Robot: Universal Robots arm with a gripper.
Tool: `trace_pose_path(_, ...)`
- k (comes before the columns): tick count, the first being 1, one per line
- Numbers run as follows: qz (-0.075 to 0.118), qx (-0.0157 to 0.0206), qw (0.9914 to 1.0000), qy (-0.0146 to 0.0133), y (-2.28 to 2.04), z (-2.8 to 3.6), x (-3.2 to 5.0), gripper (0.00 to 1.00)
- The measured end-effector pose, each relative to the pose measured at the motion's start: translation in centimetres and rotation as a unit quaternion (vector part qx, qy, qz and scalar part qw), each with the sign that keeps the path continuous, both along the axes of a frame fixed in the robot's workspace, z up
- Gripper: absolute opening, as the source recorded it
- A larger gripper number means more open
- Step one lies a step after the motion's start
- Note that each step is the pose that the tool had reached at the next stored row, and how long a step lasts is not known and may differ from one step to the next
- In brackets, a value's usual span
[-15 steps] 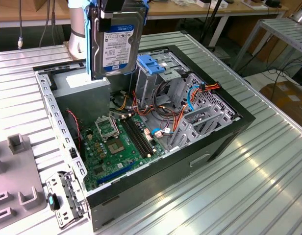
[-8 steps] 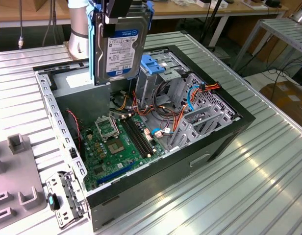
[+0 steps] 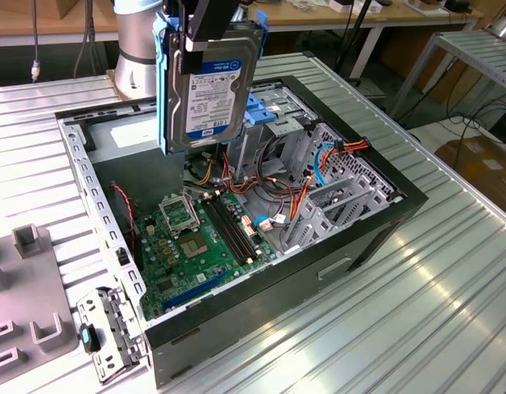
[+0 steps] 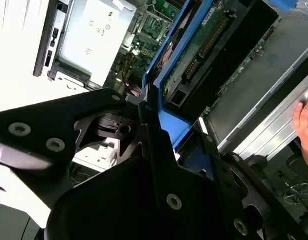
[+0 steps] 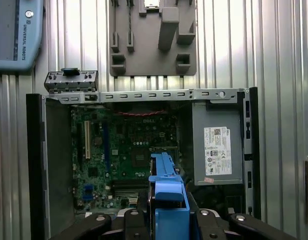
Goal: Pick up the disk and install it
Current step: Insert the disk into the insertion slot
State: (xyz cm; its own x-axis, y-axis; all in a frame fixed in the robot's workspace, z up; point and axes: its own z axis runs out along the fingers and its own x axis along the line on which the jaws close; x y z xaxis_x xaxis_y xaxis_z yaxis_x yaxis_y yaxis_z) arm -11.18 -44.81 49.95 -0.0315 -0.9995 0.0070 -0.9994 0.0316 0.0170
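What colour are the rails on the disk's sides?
Bright blue; the rails on the disk show best in the exterior view.

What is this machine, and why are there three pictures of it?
It is a robot arm with a gripper, a clamp-like hand. The exterior view comes from a camera off the arm. Both wrist views come from cameras riding on the arm. On the ribbed metal table lies an open computer case, with its green circuit board and coloured wires showing. The gripper is clamped on the disk, a grey box with blue rails, holding it upright in the air above the case. A person's hand shows at the edge of the second wrist view.
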Motion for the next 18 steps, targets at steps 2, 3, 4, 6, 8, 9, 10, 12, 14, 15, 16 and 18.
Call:
trace_pose_path(2,0.000,-0.0016,1.00000,0.0000,-0.59,-0.01,0.01,0.37)
trace_pose_path(3,0.000,-0.0023,1.00000,0.0000,-0.87,-0.02,0.01,0.37)
trace_pose_path(4,0.000,-0.0025,1.00000,0.0000,-1.08,-0.03,0.00,0.37)
trace_pose_path(6,0.000,-0.0034,0.99999,0.0000,-1.46,-0.02,0.01,0.37)
trace_pose_path(8,0.000,-0.0037,0.99999,0.0000,-1.61,-0.03,0.00,0.37)
trace_pose_path(9,0.000,-0.0037,0.99999,0.0000,-1.61,-0.03,0.00,0.37)
trace_pose_path(10,0.000,-0.0037,0.99999,0.0000,-1.61,-0.03,0.01,0.37)
trace_pose_path(12,0.000,-0.0037,0.99999,0.0000,-1.62,-0.03,0.01,0.37)
trace_pose_path(14,0.000,-0.0037,0.99999,0.0000,-1.63,-0.03,0.04,0.37)
trace_pose_path(15,0.000,-0.0037,0.99999,0.0000,-1.63,-0.03,0.14,0.37)
trace_pose_path(16,0.000,-0.0037,0.99999,0.0000,-1.62,-0.03,0.23,0.37)
trace_pose_path(18,0.000,-0.0037,0.99999,-0.0001,-1.62,-0.03,0.72,0.37)
